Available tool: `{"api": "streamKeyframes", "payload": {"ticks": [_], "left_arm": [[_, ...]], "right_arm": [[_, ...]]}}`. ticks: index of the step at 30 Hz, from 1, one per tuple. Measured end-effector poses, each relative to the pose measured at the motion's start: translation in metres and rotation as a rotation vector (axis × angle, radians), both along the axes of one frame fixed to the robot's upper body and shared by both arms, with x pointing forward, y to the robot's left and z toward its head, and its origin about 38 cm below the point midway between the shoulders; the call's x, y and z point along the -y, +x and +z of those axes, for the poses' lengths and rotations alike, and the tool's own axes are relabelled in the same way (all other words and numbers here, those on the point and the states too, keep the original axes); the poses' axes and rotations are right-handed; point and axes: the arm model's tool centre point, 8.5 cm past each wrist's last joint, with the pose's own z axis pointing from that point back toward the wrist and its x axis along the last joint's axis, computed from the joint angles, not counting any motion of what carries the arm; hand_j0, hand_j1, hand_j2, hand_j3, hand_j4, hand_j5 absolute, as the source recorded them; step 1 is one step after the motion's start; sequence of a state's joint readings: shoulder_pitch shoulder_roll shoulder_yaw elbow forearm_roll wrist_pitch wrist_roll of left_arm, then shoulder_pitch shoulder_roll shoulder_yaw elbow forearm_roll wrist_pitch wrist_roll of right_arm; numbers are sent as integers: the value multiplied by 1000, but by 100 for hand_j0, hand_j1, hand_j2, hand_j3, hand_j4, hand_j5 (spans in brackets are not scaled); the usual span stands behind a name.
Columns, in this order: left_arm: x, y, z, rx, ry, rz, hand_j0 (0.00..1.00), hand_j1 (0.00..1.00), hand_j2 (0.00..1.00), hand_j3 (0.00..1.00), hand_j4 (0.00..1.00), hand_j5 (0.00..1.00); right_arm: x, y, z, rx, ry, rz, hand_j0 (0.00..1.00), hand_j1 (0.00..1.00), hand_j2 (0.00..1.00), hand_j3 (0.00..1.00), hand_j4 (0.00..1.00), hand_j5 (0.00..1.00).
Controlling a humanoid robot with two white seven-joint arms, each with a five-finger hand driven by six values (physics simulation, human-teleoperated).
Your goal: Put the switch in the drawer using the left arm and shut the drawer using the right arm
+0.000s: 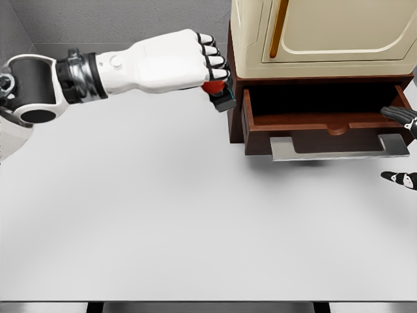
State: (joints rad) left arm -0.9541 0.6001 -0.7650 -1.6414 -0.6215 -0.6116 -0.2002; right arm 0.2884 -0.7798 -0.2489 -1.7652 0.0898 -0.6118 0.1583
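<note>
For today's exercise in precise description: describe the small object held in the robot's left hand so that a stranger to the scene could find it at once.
Start at the dark brown wooden cabinet with its open drawer at the upper right of the pale grey table. Just left of the drawer, the white left hand grips the switch, a small red and black device with a teal edge. It is the only red thing here.

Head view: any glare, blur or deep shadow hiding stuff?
Head view: sharp throughout, no blur or glare; light is soft and even on the table; faint shadow under the drawer handle; the drawer's interior is near black, contents unreadable; the switch is mostly hidden by the left hand; only the right hand fingertips show at the edge.
</note>
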Motion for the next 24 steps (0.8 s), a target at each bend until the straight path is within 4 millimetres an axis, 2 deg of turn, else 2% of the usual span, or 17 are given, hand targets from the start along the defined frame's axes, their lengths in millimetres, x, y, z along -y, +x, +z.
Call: {"api": "streamKeyframes", "payload": {"ticks": [8, 17, 24], "left_arm": [[27, -3, 8, 17, -14, -58, 46, 46, 46, 46, 46, 46], [51, 0, 28, 47, -39, -93, 46, 46, 46, 46, 46, 46], [67, 3, 29, 38, -48, -113, 46, 46, 46, 46, 46, 46]], "right_arm": [[0, 0, 0, 0, 0, 0, 100, 100, 100, 100, 100, 100], [0, 0, 0, 1, 0, 0, 100, 100, 100, 100, 100, 100], [0, 0, 0, 1, 0, 0, 100, 100, 100, 100, 100, 100]]}}
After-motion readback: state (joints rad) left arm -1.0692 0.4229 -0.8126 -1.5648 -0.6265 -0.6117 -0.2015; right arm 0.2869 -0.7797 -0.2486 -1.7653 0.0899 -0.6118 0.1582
